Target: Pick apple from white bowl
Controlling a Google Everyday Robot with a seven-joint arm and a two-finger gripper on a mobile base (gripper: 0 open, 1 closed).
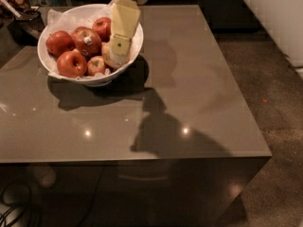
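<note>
We place the end effector (pixel 119 50) directly over the apple (pixel 107 56) in the white bowl (pixel 97 81) — grip state: open.

Kitchen-like: grey counter (pixel 199 103), hand (pixel 118 56) over white bowl (pixel 102 79).
</note>
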